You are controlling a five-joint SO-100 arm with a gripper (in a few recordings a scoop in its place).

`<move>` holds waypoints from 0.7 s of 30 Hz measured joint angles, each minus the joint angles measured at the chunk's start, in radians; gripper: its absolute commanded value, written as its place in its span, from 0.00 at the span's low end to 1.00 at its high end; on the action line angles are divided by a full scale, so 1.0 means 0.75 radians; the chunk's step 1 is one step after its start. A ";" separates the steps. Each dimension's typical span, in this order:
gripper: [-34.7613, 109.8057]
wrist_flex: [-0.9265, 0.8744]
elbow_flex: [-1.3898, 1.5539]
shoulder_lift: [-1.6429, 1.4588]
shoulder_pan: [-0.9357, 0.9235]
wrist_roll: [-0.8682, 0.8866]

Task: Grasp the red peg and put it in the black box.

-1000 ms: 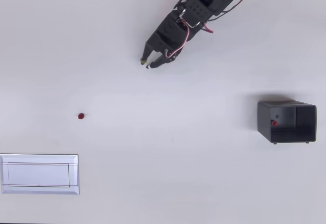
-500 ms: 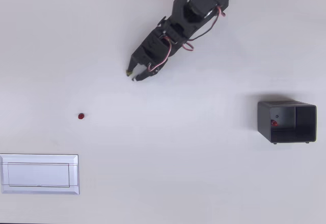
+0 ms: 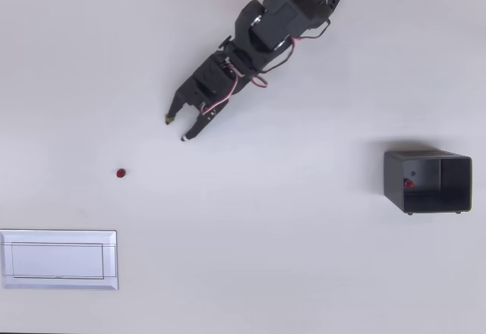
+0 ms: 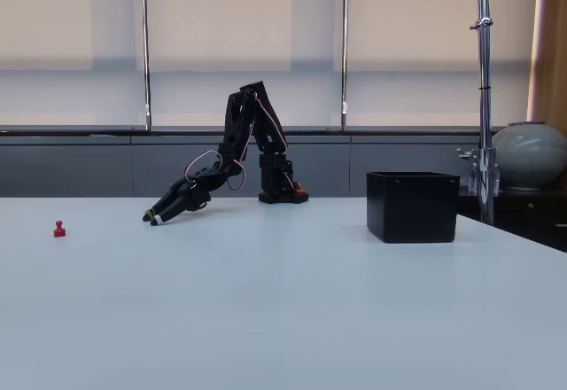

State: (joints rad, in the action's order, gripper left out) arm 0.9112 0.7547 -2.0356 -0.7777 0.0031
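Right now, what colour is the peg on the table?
Red; the peg shows best in the fixed view, standing alone on the white table.

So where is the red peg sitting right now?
In the overhead view the red peg stands alone on the table's left side, below-left of the claw and above the white framed plate.

White table [image 3: 304,273] surface, matte, level. A flat white framed plate [image 3: 58,259] lies at the table's lower-left corner in the overhead view, flush on the surface. Beyond the table's far edge in the fixed view: a grey sill [image 4: 89,130], drawn window blinds [image 4: 239,27] above it. A metal pole [image 4: 484,80] and a round grey-green vessel [image 4: 530,156] stand right of the table.
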 measured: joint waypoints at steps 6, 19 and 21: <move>0.37 -0.002 0.117 -0.080 -0.016 0.043; 0.36 -0.352 0.423 -0.117 -0.022 -0.041; 0.36 -0.362 0.456 -0.137 -0.022 -0.043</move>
State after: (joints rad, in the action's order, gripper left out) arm 0.6397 1.0968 -2.1384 -0.7946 -0.0291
